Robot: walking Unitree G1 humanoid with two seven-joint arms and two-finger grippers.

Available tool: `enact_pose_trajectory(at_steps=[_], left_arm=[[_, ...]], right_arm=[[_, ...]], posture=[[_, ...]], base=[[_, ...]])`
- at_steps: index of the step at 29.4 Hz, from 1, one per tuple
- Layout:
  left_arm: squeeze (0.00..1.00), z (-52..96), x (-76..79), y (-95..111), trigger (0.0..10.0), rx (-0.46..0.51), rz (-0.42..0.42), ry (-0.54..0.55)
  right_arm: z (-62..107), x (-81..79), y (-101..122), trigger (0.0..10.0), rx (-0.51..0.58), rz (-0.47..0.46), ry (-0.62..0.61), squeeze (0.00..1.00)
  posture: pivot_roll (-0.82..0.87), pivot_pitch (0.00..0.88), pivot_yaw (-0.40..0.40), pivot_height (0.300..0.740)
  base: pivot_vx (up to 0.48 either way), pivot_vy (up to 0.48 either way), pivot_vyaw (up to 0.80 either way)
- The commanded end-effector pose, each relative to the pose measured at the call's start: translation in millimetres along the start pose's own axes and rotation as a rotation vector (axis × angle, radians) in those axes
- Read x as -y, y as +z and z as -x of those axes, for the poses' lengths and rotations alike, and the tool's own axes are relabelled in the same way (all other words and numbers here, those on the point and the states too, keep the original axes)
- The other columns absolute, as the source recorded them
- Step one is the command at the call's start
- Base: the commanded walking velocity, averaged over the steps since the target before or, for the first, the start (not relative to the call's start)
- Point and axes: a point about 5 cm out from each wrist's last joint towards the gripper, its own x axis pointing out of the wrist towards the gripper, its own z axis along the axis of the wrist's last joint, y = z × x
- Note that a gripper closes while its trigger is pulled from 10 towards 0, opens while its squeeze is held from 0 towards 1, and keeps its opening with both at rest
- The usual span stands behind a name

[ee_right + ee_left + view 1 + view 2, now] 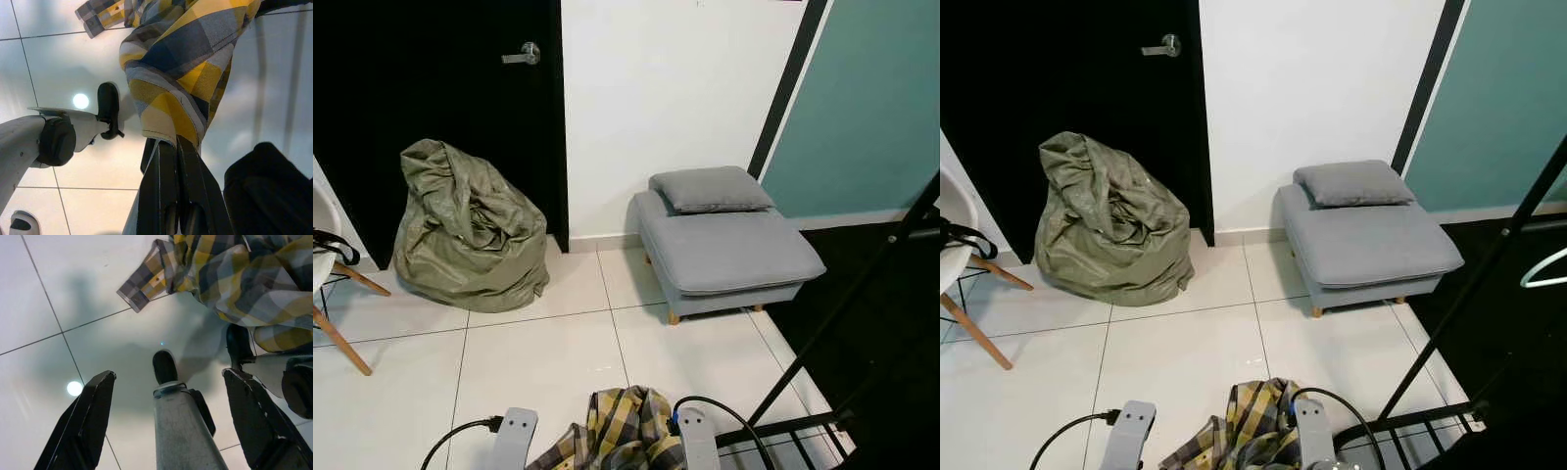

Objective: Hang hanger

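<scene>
A yellow, grey and navy plaid shirt [622, 426] hangs low in front of me, between my two silver arms. My right gripper [175, 142] is shut on a fold of the plaid shirt [181, 63], which drapes above the white floor tiles. My left gripper [168, 377] is open with nothing between its fingers [93, 406]; a shirt sleeve [146, 281] hangs beyond it. A black clothes rack [847, 299] slants up at the right, its base bars [783, 426] on the floor. A pale hanger [1540, 271] shows past the rack pole.
A stuffed olive-green sack [470, 230] leans on the black door [431, 88]. A grey footstool [729, 255] with a cushion stands by the white wall. A white chair [328, 284] with wooden legs is at the far left. Open tiles lie ahead.
</scene>
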Motion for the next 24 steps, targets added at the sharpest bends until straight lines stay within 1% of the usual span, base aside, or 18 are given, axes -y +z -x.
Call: enact_pose_trajectory(at_steps=[1, 3, 4, 5, 7, 9, 11, 12, 13, 14, 16, 18, 19, 20, 21, 22, 23, 24], left_arm=[[0.0, -0.2, 5.3, -9, 10.0, -0.045, -0.007, -0.019], [0.0, -1.2, 9.6, -8, 10.0, -0.057, -0.011, -0.03], [0.0, -1.8, 13.7, -7, 10.0, -0.06, -0.017, -0.041], [0.0, -1.8, 13.7, -7, 10.0, -0.06, -0.017, -0.041], [0.0, -2.2, 16.8, -7, 10.0, -0.063, -0.025, -0.051], [0.0, -2.3, 17.7, -7, 10.0, -0.065, -0.029, -0.052], [0.0, -2.5, 17.2, -6, 10.0, -0.065, -0.015, -0.04], [0.0, -2.7, 17.3, -7, 10.0, -0.068, -0.001, -0.037], [0.0, -2.7, 17.3, -7, 10.0, -0.068, -0.001, -0.037], [0.0, -2.8, 17.2, -7, 10.0, -0.069, 0.009, -0.035], [0.0, -2.5, 18.1, -10, 10.0, -0.076, 0.009, -0.037], [0.0, -2.0, 19.2, -13, 10.0, -0.088, 0.0, -0.041], [0.0, -2.0, 19.2, -13, 10.0, -0.088, 0.0, -0.041], [0.0, -1.1, 16.5, -18, 10.0, -0.095, 0.005, -0.021], [0.0, -0.2, 14.8, -22, 10.0, -0.101, 0.005, -0.008], [0.0, -0.2, 14.8, -22, 10.0, -0.101, 0.005, -0.008], [0.0, 0.4, 13.7, -24, 10.0, -0.105, 0.005, 0.001], [0.0, 0.6, 16.3, -25, 10.0, -0.1, -0.021, -0.024]], right_arm=[[-0.3, 2.3, -6, 10.0, -0.023, 0.005, -0.007, 0.0], [1.0, 5.6, -1, 10.0, -0.009, 0.01, -0.011, 0.0], [3.0, 9.6, 8, 10.0, 0.018, -0.006, -0.008, 0.0], [3.0, 9.6, 8, 10.0, 0.018, -0.006, -0.008, 0.0], [6.5, 16.3, 21, 10.0, 0.062, -0.039, -0.02, 0.0], [8.3, 19.6, 26, 10.0, 0.08, -0.054, -0.029, 0.0], [9.9, 23.9, 30, 10.0, 0.08, -0.043, -0.045, 0.0], [10.6, 25.3, 31, 10.0, 0.081, -0.089, -0.041, 0.0], [10.6, 25.3, 31, 10.0, 0.081, -0.089, -0.041, 0.0], [10.6, 25.5, 31, 10.0, 0.078, -0.122, -0.035, 0.0], [8.5, 20.9, 25, 10.0, 0.059, -0.134, -0.017, 0.0], [3.1, 11.3, 6, 10.0, 0.004, -0.032, -0.019, 0.0], [3.1, 11.3, 6, 10.0, 0.004, -0.032, -0.019, 0.0], [-1.0, 3.9, -17, 10.0, -0.076, 0.065, -0.028, 0.0], [-0.8, 4.2, -15, 10.0, -0.066, 0.017, -0.025, 0.0], [-0.8, 4.2, -15, 10.0, -0.066, 0.017, -0.025, 0.0], [-0.5, 4.7, -13, 10.0, -0.054, -0.023, -0.023, 0.0], [1.6, 10.1, -1, 10.0, -0.007, -0.024, -0.024, 0.0]], posture=[[0.04, 0.21, -0.032, 0.74], [0.04, 0.208, -0.028, 0.74], [0.04, 0.204, -0.031, 0.74], [0.04, 0.204, -0.031, 0.74], [0.04, 0.199, -0.039, 0.74], [0.04, 0.197, -0.041, 0.74], [0.03, 0.183, -0.049, 0.74], [0.02, 0.181, -0.059, 0.74], [0.02, 0.181, -0.059, 0.74], [0.02, 0.181, -0.059, 0.74], [0.03, 0.179, -0.07, 0.74], [0.05, 0.177, -0.076, 0.74], [0.05, 0.177, -0.076, 0.74], [0.07, 0.207, -0.089, 0.74], [0.07, 0.173, -0.085, 0.74], [0.07, 0.173, -0.085, 0.74], [0.07, 0.173, -0.085, 0.74], [0.07, 0.151, -0.105, 0.74]], base=[[0.0, 0.0, 0.0], [0.0, 0.0, 0.0], [0.0, 0.0, 0.0], [0.0, 0.0, 0.0], [0.0, 0.0, 0.0], [0.0, 0.0, 0.0], [0.0, 0.0, 0.0], [0.0, 0.0, 0.0], [0.0, 0.0, 0.0], [0.0, 0.0, 0.0], [0.0, 0.0, 0.0], [0.0, 0.0, 0.0], [0.0, 0.0, 0.0], [0.0, 0.0, 0.0], [0.0, 0.0, 0.0], [0.0, 0.0, 0.0], [0.0, 0.0, 0.0], [0.0, 0.0, 0.0]])
